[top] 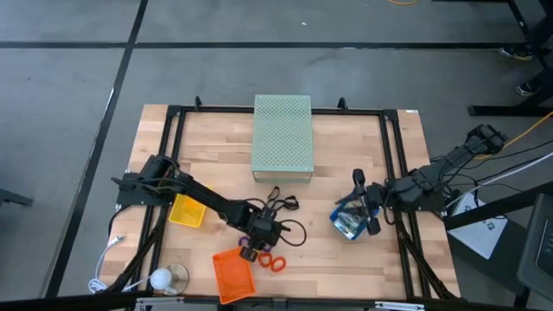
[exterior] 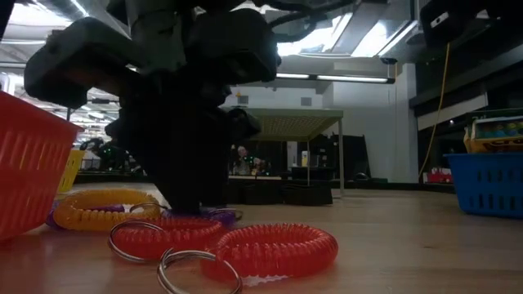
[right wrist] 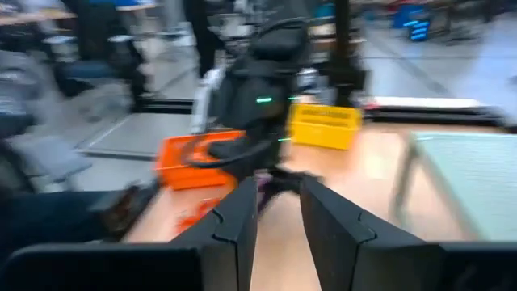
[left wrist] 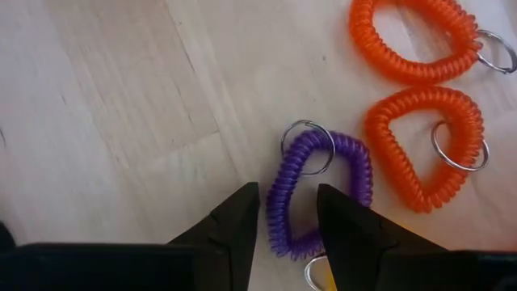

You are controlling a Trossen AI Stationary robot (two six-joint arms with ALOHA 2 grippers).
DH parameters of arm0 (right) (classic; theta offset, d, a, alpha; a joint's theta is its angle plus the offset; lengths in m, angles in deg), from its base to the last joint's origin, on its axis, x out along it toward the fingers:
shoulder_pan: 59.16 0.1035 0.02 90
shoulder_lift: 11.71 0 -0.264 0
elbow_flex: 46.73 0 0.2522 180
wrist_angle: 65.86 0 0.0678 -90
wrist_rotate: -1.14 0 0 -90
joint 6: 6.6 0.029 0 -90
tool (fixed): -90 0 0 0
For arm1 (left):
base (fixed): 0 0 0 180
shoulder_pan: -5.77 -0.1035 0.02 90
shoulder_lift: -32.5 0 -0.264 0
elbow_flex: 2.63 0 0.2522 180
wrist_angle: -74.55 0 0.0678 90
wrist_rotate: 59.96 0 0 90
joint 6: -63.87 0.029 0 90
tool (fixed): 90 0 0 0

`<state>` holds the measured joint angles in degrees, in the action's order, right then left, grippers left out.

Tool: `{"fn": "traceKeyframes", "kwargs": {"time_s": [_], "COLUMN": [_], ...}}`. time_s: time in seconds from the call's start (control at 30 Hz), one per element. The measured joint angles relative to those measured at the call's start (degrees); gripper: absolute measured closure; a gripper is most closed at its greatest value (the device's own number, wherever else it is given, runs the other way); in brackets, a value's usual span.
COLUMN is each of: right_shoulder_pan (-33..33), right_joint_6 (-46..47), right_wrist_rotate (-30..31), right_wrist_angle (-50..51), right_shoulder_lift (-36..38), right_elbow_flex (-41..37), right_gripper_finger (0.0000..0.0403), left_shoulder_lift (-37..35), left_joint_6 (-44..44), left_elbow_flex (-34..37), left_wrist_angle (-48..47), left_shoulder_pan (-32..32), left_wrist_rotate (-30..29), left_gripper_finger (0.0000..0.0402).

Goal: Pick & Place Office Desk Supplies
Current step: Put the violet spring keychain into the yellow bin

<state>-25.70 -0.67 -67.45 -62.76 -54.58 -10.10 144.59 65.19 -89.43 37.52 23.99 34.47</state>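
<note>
Purple ring (left wrist: 319,190) sits between left gripper (left wrist: 288,212) jaws, narrowly parted, straddling its coil; right gripper (right wrist: 279,202) jaws narrowly apart, empty, above blue tray (top: 349,226).

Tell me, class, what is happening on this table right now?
The left gripper is down at the table's front, its open fingers straddling one side of a purple ring. Two orange-red rings lie just beyond it, untouched. An orange tray sits beside them. The right gripper hangs open and empty over the blue tray.
</note>
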Motion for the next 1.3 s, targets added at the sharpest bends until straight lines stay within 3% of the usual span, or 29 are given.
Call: {"fn": "traceKeyframes", "kwargs": {"time_s": [0.13,0.33,0.63,0.7,0.8,0.9,1.13,1.3], "right_shoulder_pan": [-0.3,-0.3,-0.3,-0.3,-0.3,-0.3,-0.3,-0.3], "right_joint_6": [2.2,16.6,5.6,3.5,-0.9,-1.8,2.7,5.2], "right_wrist_rotate": [5.5,3.2,3.2,2.2,-4.6,-8.0,-4.2,-3.2], "right_wrist_angle": [0.2,0.4,2.8,-0.7,-8.6,-7.0,2.3,7.3], "right_shoulder_lift": [0.0,-0.7,0.4,4.5,13.6,22.7,36.1,38.6], "right_elbow_flex": [0.0,0.0,-1.6,-5.0,-10.9,-15.1,-21.9,-22.0], "right_gripper_finger": [0.0305,0.0305,0.0305,0.0305,0.0305,0.0305,0.0304,0.0304], "left_shoulder_lift": [0.1,0.6,0.7,0.7,0.7,0.7,0.7,0.8], "left_joint_6": [0.3,1.5,1.5,1.5,1.9,2.9,4.0,4.1], "left_elbow_flex": [0.0,0.0,0.0,0.0,0.0,0.0,0.0,0.0], "left_wrist_angle": [1.7,2.8,2.7,2.7,2.8,3.2,3.4,2.4], "left_shoulder_pan": [-0.4,-1.2,-0.6,-0.6,-0.6,-0.6,-0.7,-1.0], "left_wrist_rotate": [-0.2,-2.2,-3.5,-3.6,-3.7,-3.8,-7.4,-7.1], "left_gripper_finger": [0.0272,0.0272,0.0272,0.0272,0.0272,0.0273,0.0337,0.0391]}}
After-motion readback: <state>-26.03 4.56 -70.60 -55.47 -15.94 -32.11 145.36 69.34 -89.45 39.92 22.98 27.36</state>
